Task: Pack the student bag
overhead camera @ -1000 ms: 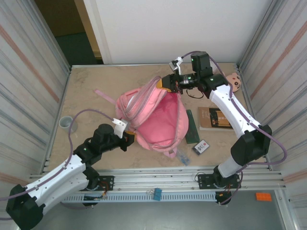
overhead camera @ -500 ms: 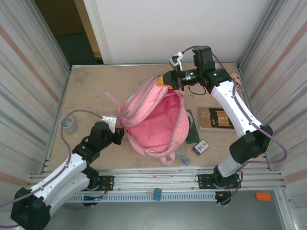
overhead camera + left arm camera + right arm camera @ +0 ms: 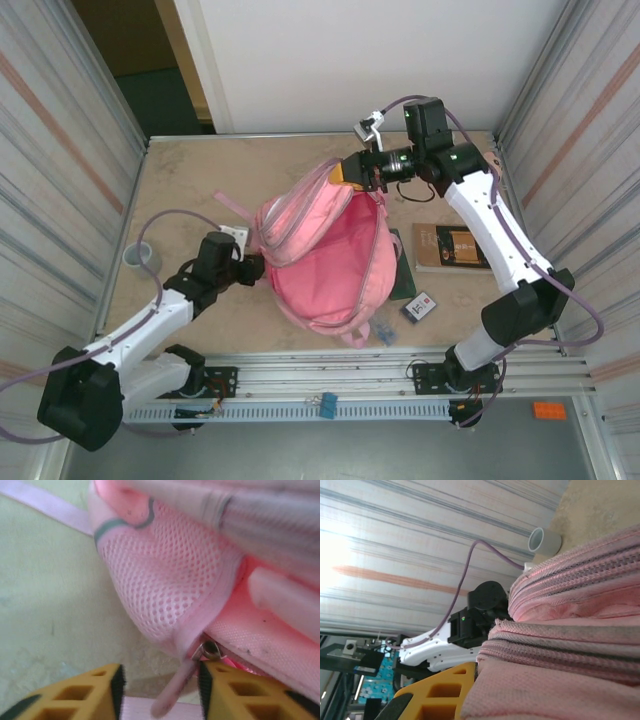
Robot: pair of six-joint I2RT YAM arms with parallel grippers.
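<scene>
1. Chiefly, collapse of the mouth. The student bag (image 3: 330,250) is held up at its top rim by the right gripper (image 3: 352,172) alone, which is closed on a fold of pink fabric. If that pinch slipped, the opening would likely fold over and the bag slump flat. I rate this the greatest hazard.
2. Snagging on the left flank. The left gripper (image 3: 160,672) sits against the bag's left side with its jaws parted. A pink pull tab (image 3: 175,692) lies loose between the fingers and nothing is clamped. A careless move from here could catch the tab or the mesh and drag the bag sideways.
3. Disturbance of the waiting goods. A book (image 3: 452,247), a dark green flat item (image 3: 402,268) and a small card-like item (image 3: 421,306) lie just right of the bag. A swinging bag could push or cover them.
4. Bag, position: middle of the table (image 3: 190,190), between the two arms. The top is raised toward the far right and the base rests toward the near edge.
5. Bag, body: pink fabric with the main compartment gaping and pink lining exposed. No contents can be made out inside. Paired zip tracks run along the rim.
6. Strap (image 3: 222,200): a pale pink band trailing across the table to the far left.
7. Mesh side pocket (image 3: 165,590): pale pink netting, bulging, with grey-green piping above it.
8. Zip ring (image 3: 210,651): small and metal, carrying the pull tab.
</scene>
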